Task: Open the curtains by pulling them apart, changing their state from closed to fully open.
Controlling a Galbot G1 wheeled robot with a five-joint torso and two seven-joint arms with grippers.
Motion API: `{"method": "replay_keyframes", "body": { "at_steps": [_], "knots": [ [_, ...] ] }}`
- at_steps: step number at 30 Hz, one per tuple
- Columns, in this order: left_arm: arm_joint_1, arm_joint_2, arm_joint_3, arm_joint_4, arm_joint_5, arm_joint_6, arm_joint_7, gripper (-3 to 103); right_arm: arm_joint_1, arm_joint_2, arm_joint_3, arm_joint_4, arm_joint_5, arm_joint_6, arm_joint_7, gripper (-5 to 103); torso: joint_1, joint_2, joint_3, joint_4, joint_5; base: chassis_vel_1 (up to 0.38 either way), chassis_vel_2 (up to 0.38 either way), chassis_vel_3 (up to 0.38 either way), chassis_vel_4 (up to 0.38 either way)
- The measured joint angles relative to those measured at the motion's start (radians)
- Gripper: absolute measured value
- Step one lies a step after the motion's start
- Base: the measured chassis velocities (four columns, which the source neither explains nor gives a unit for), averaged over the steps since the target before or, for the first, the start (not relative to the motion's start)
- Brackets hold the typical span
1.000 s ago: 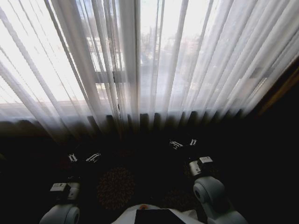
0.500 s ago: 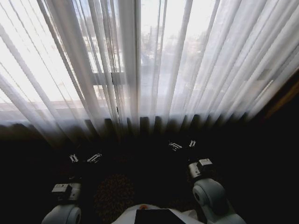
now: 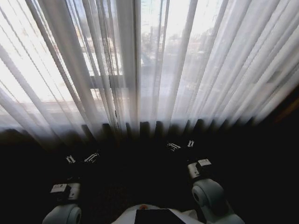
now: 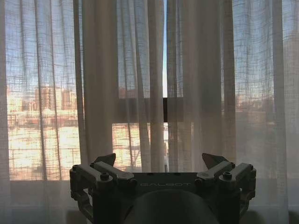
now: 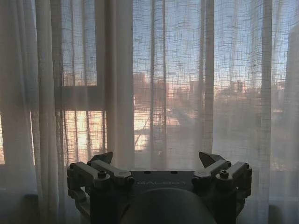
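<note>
Head view: mostly darkness below the curtains (image 3: 154, 70), floor and lower wall too dim to make out, both arms little more than pale shoulder housings and small bright marks on the fingers. Curtains hanging closed across the whole window ahead, long vertical pleats reaching down into the shadow, hems lost in it, top edge cut off by the frame. Narrow slit between the two panels near the middle, seen more plainly from the left wrist as a thin bright line. Buildings and sky outside only vaguely readable through the weave; a dark horizontal window bar (image 4: 140, 109) behind the fabric, softened by it. Left gripper (image 3: 81, 158) low on the left, short of the cloth, jaws spread wide with nothing between them; same in the left wrist view (image 4: 161, 161), fingertips dark against the lit fabric. Right gripper (image 3: 180, 145) low on the right, a little nearer the curtains, likewise apart from them, jaws spread and empty; confirmed from the right wrist (image 5: 156, 158). Faint embossed "GALBOT" lettering legible on the housing of each gripper in the wrist views. White labels on the forearms in the head view too small to read.
</note>
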Motion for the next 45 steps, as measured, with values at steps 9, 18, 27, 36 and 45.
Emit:
{"method": "replay_keyframes", "body": {
  "at_steps": [9, 18, 27, 36, 45],
  "knots": [
    [0.002, -0.01, 0.003, -0.001, 0.01, -0.006, -0.198, 100, -0.004, 0.002, -0.004, -0.004, -0.003, 0.004, 0.0, 100, 0.0, 0.0, 0.0, 0.0002, 0.0004, -0.158, 0.147, 0.166, -0.152],
    [0.009, -0.017, -0.003, -0.001, 0.012, -0.017, -0.646, 100, 0.001, 0.003, -0.029, -0.004, -0.011, 0.005, 0.0, 100, 0.0, 0.0, 0.0, 0.0001, 0.0, -0.128, 0.148, 0.116, -0.147],
    [0.012, -0.023, 0.001, -0.001, 0.017, -0.018, -0.758, 100, -0.005, 0.001, -0.024, 0.0, -0.011, 0.005, 0.001, 100, 0.0, 0.0, 0.0, -0.0001, -0.0002, -0.158, 0.169, 0.149, -0.172],
    [0.013, -0.019, 0.002, 0.0, 0.018, -0.021, -0.811, 100, -0.02, 0.01, -0.022, 0.011, -0.016, 0.005, 0.001, 100, 0.0, 0.0, 0.0, 0.0001, 0.0002, -0.156, 0.123, 0.155, -0.108],
    [0.005, -0.018, -0.002, 0.002, 0.015, -0.021, -0.834, 100, -0.021, 0.017, -0.028, 0.012, -0.026, 0.005, 0.001, 100, 0.0, 0.0, 0.0, 0.0, -0.0001, -0.135, 0.144, 0.13, -0.143]
  ]
}}
